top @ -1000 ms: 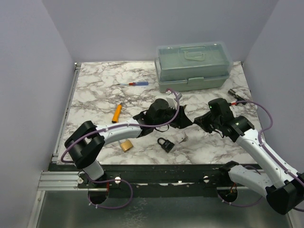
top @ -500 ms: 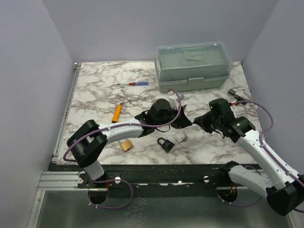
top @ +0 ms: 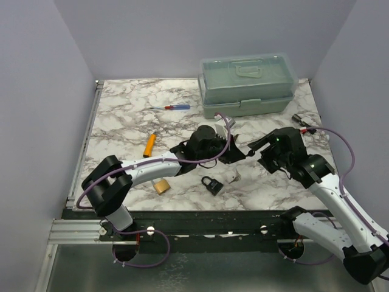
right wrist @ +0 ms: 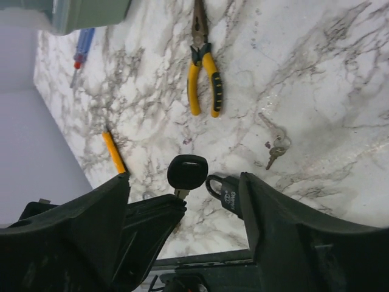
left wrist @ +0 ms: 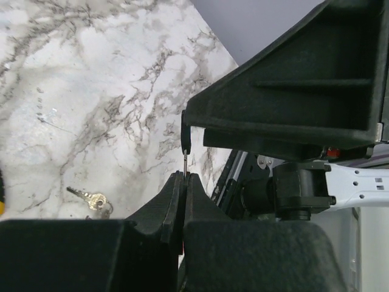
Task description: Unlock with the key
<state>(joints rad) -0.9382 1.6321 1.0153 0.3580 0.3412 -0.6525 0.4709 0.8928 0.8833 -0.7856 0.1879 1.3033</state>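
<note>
A key with a black plastic head (right wrist: 187, 172) hangs above the marble, and my left gripper (left wrist: 183, 176) is shut on its thin metal blade (left wrist: 184, 163). From above, the left gripper (top: 236, 152) is mid-table. My right gripper (right wrist: 184, 179) is open, its fingers standing wide on either side of the key head without touching it; from above the right gripper (top: 255, 152) faces the left one. A black padlock (top: 212, 185) lies below them, shackle to the left in the right wrist view (right wrist: 225, 194). A small silver key bunch (right wrist: 276, 145) lies loose on the marble (left wrist: 91, 199).
Yellow-handled pliers (right wrist: 203, 73) lie beyond the key bunch. An orange stick (top: 149, 145), a brass padlock (top: 161, 186), a red-and-blue screwdriver (top: 176, 107) and a green toolbox (top: 248, 85) are around the table. A small black part (top: 301, 118) lies far right.
My left gripper has shut on the black-headed key's blade. My right gripper has opened off that key and risen slightly.
</note>
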